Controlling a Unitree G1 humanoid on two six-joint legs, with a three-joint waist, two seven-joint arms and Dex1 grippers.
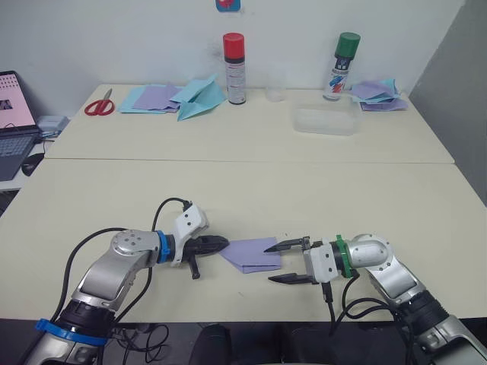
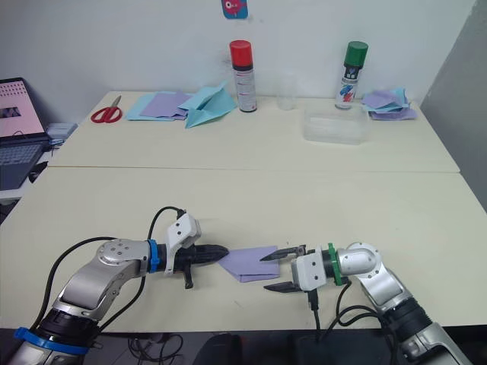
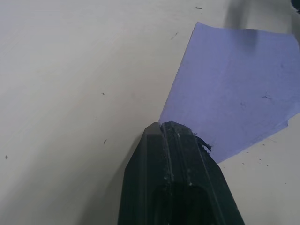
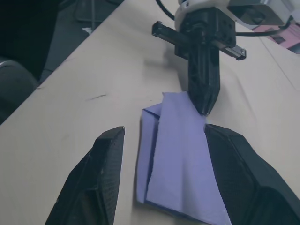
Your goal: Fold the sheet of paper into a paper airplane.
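- The sheet of paper lies flat near the front edge of the near table, folded into a lavender shape with a point toward the robot's left and a wider end toward its right.
- It sits directly between the two grippers, which face each other across it.
- The left gripper has its two black fingers pressed together, and their tip meets the pointed corner of the paper; in the left wrist view the closed tip sits right at that corner, though whether the paper is pinched or only touched cannot be told.
- The right gripper is spread apart at the paper's wider end: the upper finger reaches over the paper's far right edge, the lower one lies just off its near edge.
- In the right wrist view the paper lies between the two parted fingers, a folded flap showing along one side.
- On the far table stand a red-capped spray can, a green-capped spray can, a light-blue paper airplane, scissors, a clear tray and piles of purple and blue sheets.
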